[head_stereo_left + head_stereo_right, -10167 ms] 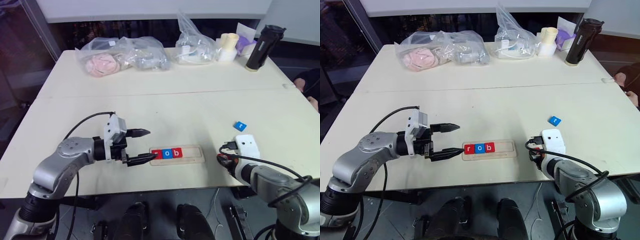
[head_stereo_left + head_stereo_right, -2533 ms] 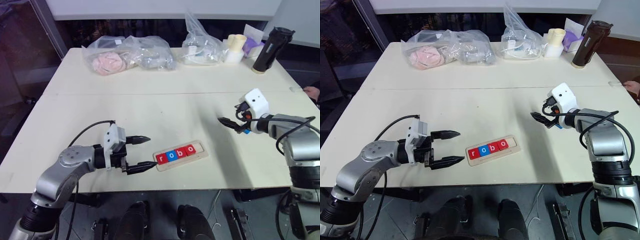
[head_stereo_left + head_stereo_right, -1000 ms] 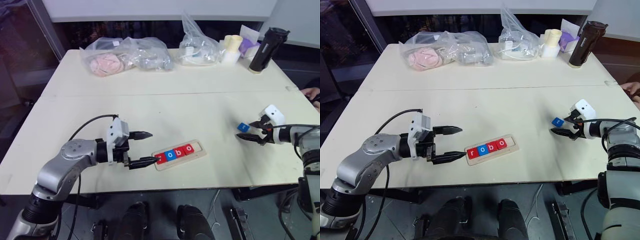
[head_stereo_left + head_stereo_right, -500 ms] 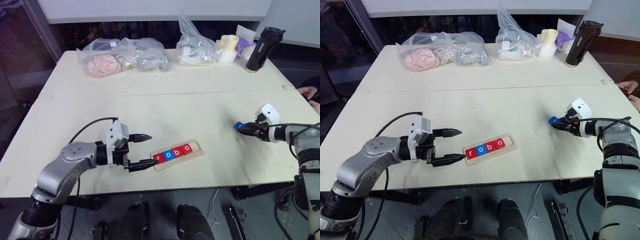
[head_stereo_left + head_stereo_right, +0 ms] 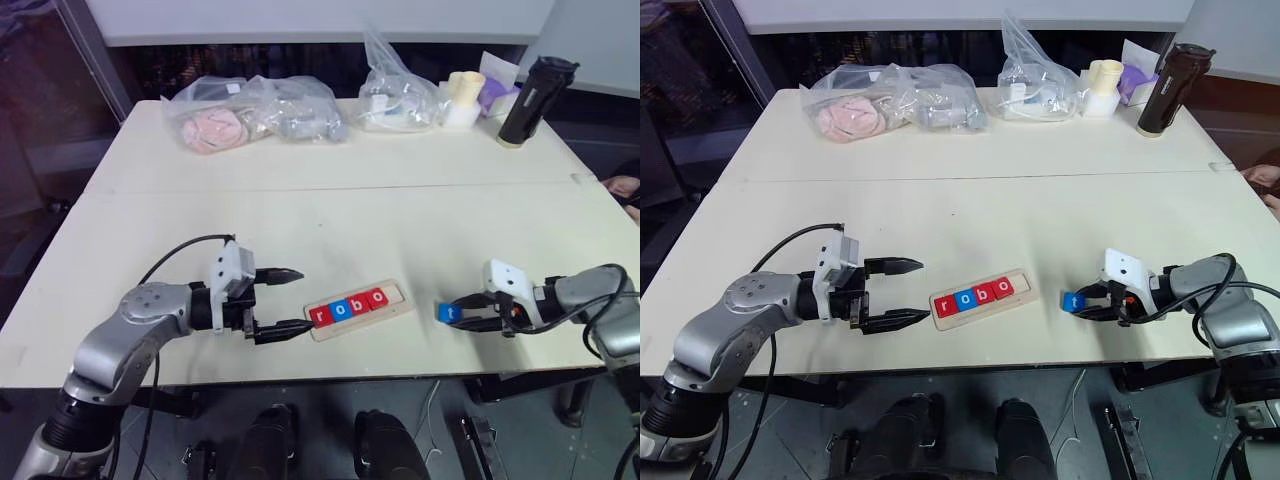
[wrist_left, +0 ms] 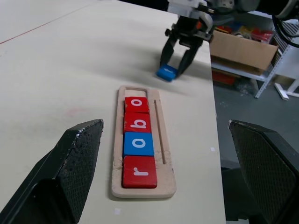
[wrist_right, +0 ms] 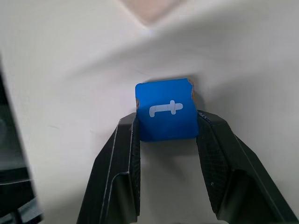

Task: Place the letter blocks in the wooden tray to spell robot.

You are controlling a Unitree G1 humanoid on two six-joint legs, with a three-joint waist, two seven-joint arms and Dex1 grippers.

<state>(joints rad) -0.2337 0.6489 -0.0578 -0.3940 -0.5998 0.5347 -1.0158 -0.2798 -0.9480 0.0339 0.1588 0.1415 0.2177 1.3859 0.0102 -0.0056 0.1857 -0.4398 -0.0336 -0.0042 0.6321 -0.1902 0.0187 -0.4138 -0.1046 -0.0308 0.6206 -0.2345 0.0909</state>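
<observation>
The long pale-wood tray (image 5: 357,305) with a shallow groove lies in the lower middle of the left eye view, near the front edge of the cream-coloured bench (image 5: 330,215), tilted so that its right end sits a little higher in the frame. Four small square letter blocks (image 5: 349,307) fill it from its left end: a red "r", a blue "o", a red "b" and a red "o". One slot at its right end is bare wood.

The fifth tile, a small blue square block with a white "t" (image 5: 1072,301), sits to the right of the tray, apart from it, in the lower right part of the frame. The right claw (image 5: 1081,303) pinches it between its two black fingers (image 7: 122,158), one on each side edge, with the white letter facing the wrist camera. Whether the tile is lifted off the bench or resting on it cannot be told.

The left claw (image 5: 288,300) sits at the lower left, just beside the tray's left end, with its two black fingers spread wide and nothing between them; the lower fingertip is close to the tray's end.

Along the far edge of the bench, at the top of the frame, lie clear plastic bags (image 5: 250,110), a cream cylindrical container (image 5: 461,97) and a tall black bottle (image 5: 528,98).
</observation>
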